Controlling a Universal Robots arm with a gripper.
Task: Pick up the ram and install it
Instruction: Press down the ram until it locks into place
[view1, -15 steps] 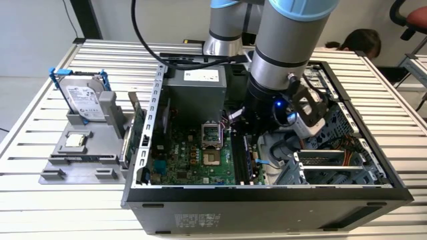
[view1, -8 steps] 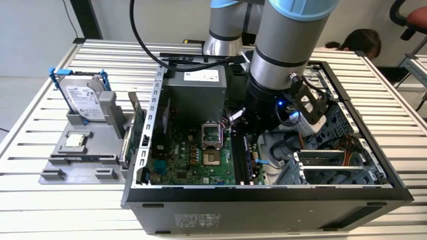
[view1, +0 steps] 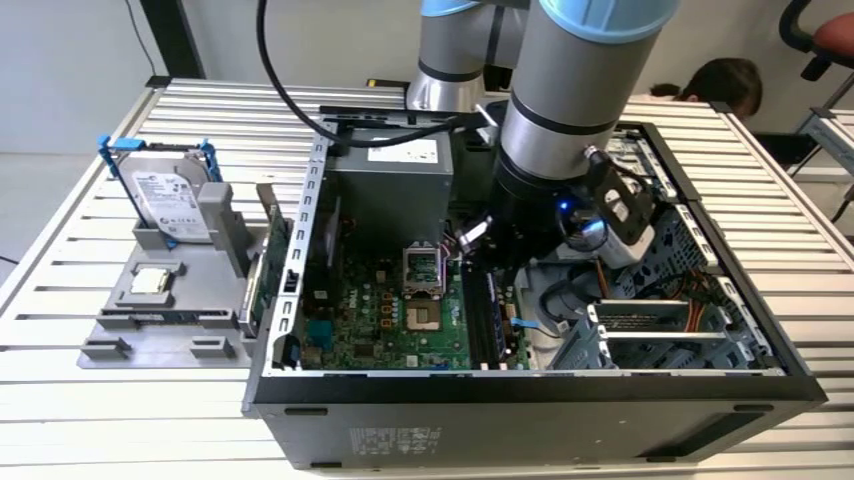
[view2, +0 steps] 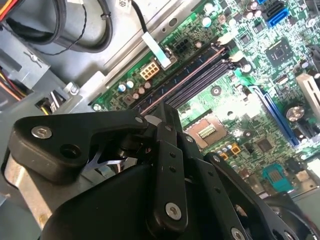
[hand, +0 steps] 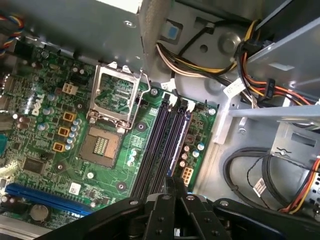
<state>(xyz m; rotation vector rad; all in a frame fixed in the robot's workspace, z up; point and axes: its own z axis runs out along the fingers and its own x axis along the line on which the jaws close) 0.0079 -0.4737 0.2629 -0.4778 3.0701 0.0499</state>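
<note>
My gripper (view1: 474, 250) hangs inside the open computer case (view1: 534, 385), just above the motherboard (view1: 387, 320). Its fingers are drawn together on nothing; the ram (view1: 470, 237), a thin stick whose pale label glints beyond them, stands in its slot. In both wrist views the gripper (hand: 172, 186) (view2: 166, 111) sits over one end of the long black memory slots (hand: 159, 145) (view2: 195, 75), in line with them. The ram (hand: 172, 180) shows there edge-on as a narrow dark strip. Only a part of it is hidden by the fingers.
The CPU socket (hand: 114, 102) lies beside the slots, with cable bundles (hand: 200, 65) and a drive cage (view1: 661, 325) on the other side. Outside the case, a grey holder (view1: 160, 320) carries a hard drive (view1: 174, 205), a green card (view1: 276, 255) and a small chip (view1: 150, 281). A person (view1: 727, 85) sits behind the table.
</note>
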